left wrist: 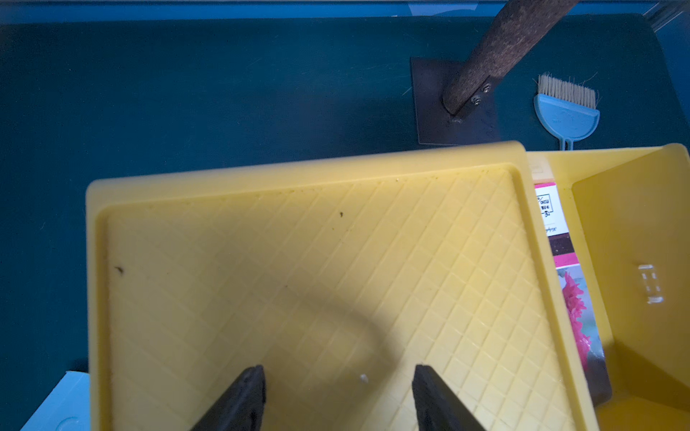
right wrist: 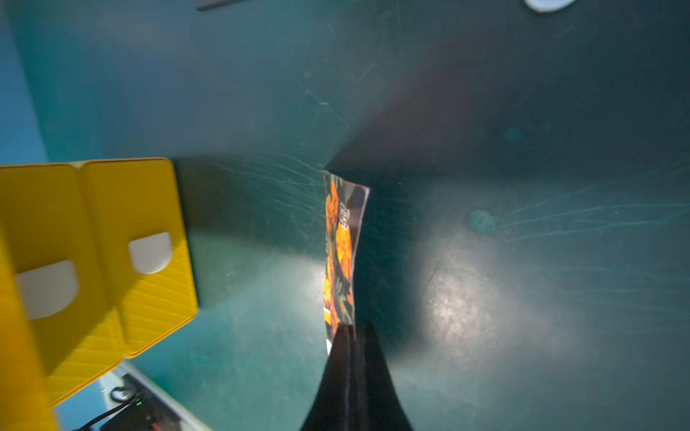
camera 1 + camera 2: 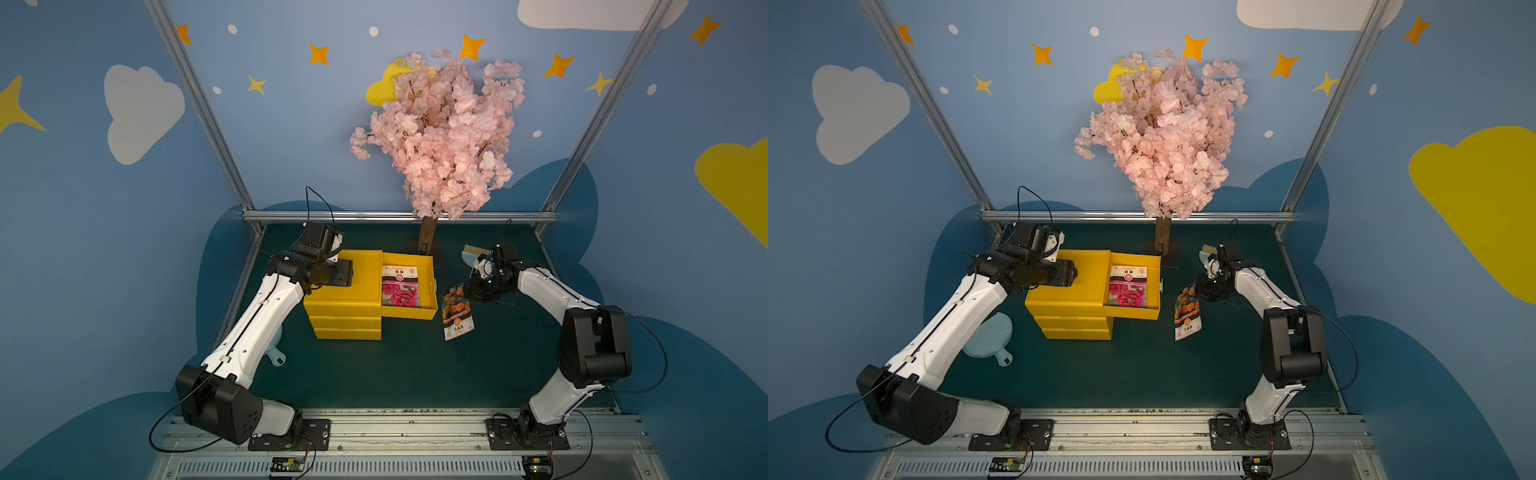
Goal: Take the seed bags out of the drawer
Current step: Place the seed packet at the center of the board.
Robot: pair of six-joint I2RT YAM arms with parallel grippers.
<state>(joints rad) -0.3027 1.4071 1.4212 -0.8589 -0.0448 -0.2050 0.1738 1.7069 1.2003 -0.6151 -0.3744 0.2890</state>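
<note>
The top drawer (image 3: pixel 409 312) of the yellow cube (image 3: pixel 365 278) stood pulled out to the right, open to above. In it the pink-flower seed bag (image 3: pixel 400 286) lay flat, picture side up, along the drawer's left part next to the cube. The two lower drawers were shut.

The marigold seed bag (image 3: pixel 457 311) was outside the drawer, just to its right, over the green worktop (image 3: pixel 415 365). The right tool (image 2: pixel 354 328) was pressed together on the bag's far end, pinching it. In the right wrist view the bag showed nearly edge-on, running away from the fingertips (image 2: pixel 341 336). Its near end hung low by the worktop; whether it touched could not be told.

The left tool (image 1: pixel 338 369) hovered over the cube's ribbed top with its jaws spread and nothing between them.

A light-blue brush (image 3: pixel 471 253) lay at the far right, beside the right wrist. A light-blue dustpan (image 3: pixel 988 334) lay at the near left, partly under the left arm. The trunk of the pink blossom tree (image 3: pixel 427 237) stood just beyond the drawer.
</note>
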